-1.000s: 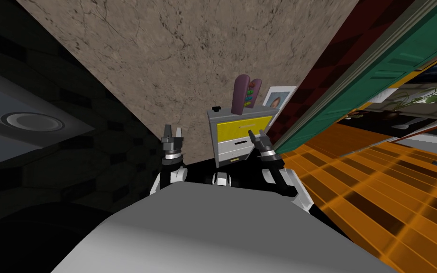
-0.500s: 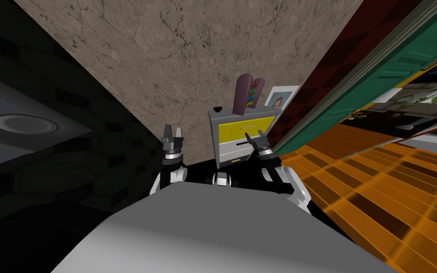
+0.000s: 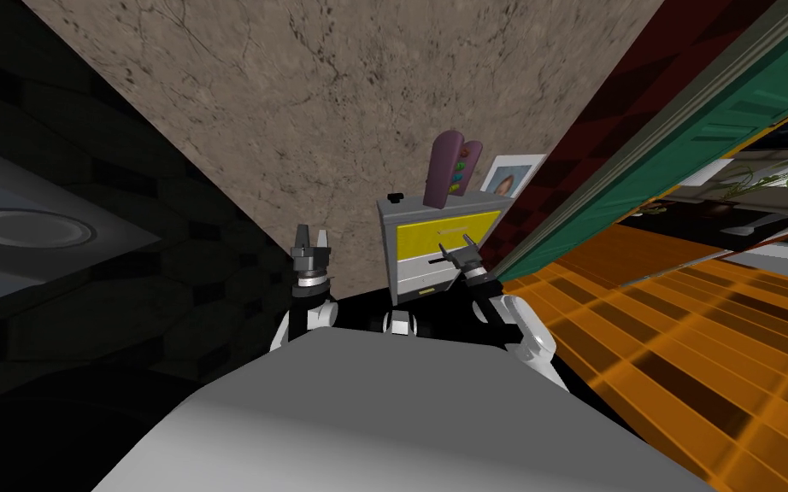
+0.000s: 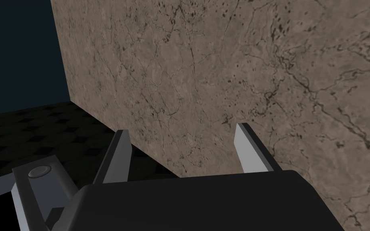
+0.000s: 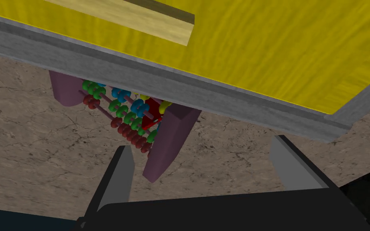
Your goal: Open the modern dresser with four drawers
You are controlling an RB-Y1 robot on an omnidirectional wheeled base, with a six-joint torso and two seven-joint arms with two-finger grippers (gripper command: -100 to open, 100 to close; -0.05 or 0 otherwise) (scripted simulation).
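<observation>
Now the right gripper (image 3: 457, 248), fingers wide, has crept left across the dresser (image 3: 411, 272) by the far wall, nearing its yellow drawer (image 5: 260, 52); left gripper (image 3: 311, 236) hangs wide; no grasp yet

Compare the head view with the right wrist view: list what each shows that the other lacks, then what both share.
Head view adds the dresser's white lower drawers, the left end effector open by the marbled wall, a framed portrait, a green door and orange floor. Right wrist view adds the pale handle up close and the abacus's separate beads on rods. Both share the yellow top drawer, the abacus, the open right end effector and that wall.
</observation>
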